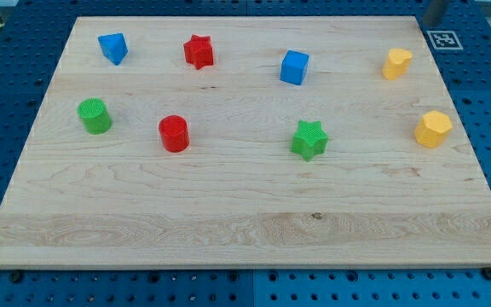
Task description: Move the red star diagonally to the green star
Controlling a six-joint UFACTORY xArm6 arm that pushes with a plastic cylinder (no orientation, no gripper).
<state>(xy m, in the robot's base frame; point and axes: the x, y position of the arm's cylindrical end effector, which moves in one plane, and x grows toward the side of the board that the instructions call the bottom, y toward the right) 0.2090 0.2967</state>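
The red star (199,51) lies near the view's top, left of centre. The green star (309,139) lies right of centre, lower and to the right of the red star. The blue cube (294,66) sits between them, nearer the top. The rod shows only at the view's top right corner, and my tip (431,24) is at the board's far right corner, far from both stars and touching no block.
On the wooden board (228,222) also lie a blue block (113,48) at top left, a green cylinder (95,116), a red cylinder (175,133), and two yellow blocks (396,63) (433,129) at the right. A marker tag (442,38) is beside the top right corner.
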